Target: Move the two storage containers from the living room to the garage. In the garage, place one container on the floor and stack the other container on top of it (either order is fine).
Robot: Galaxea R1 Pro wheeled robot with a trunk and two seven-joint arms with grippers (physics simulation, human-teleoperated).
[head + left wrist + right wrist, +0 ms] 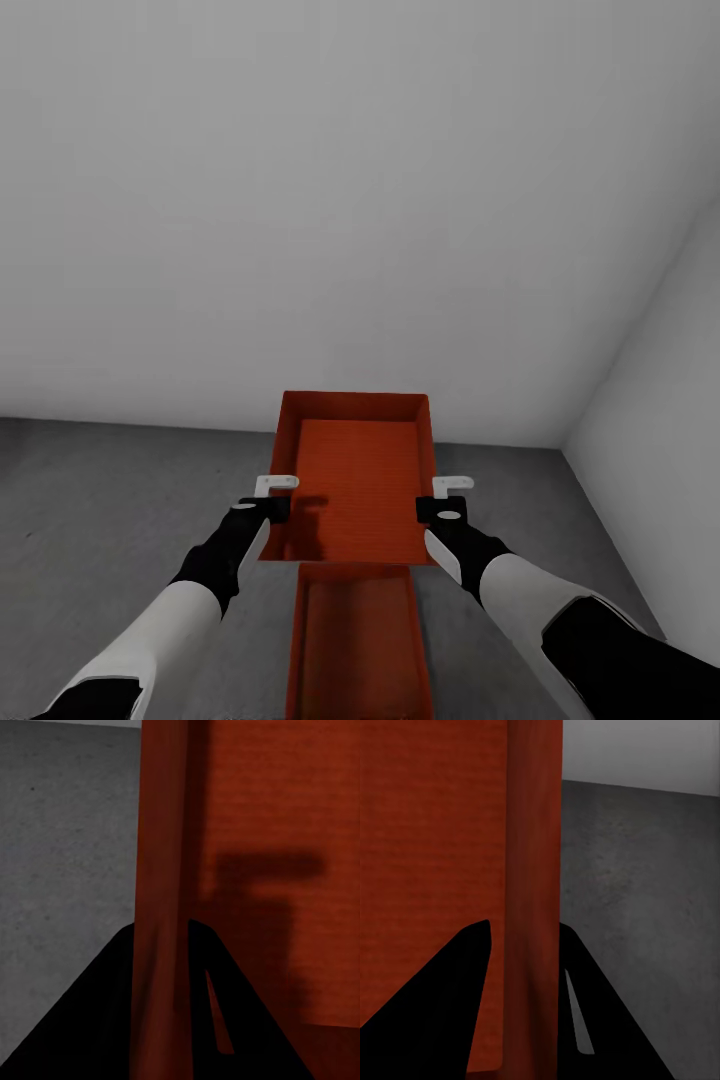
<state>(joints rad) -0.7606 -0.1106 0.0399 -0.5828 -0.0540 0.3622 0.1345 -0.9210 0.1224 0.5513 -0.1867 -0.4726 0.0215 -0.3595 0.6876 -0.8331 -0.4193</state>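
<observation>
I hold one orange-red storage container (360,480) level in the air between both arms. My left gripper (268,505) is shut on its left wall (159,907), and my right gripper (445,508) is shut on its right wall (534,870). In each wrist view the thin wall runs between the two dark fingers. The second storage container (358,640) lies open side up on the dark grey concrete floor (100,500), lower and nearer to me than the held one. The held bin's near edge overlaps the lower bin's far end in the head view.
A plain grey-white wall (350,200) stands straight ahead, a short way beyond the held bin. Another wall (660,400) closes the right side and meets it in a corner. Bare concrete spreads to the left and right of the bins.
</observation>
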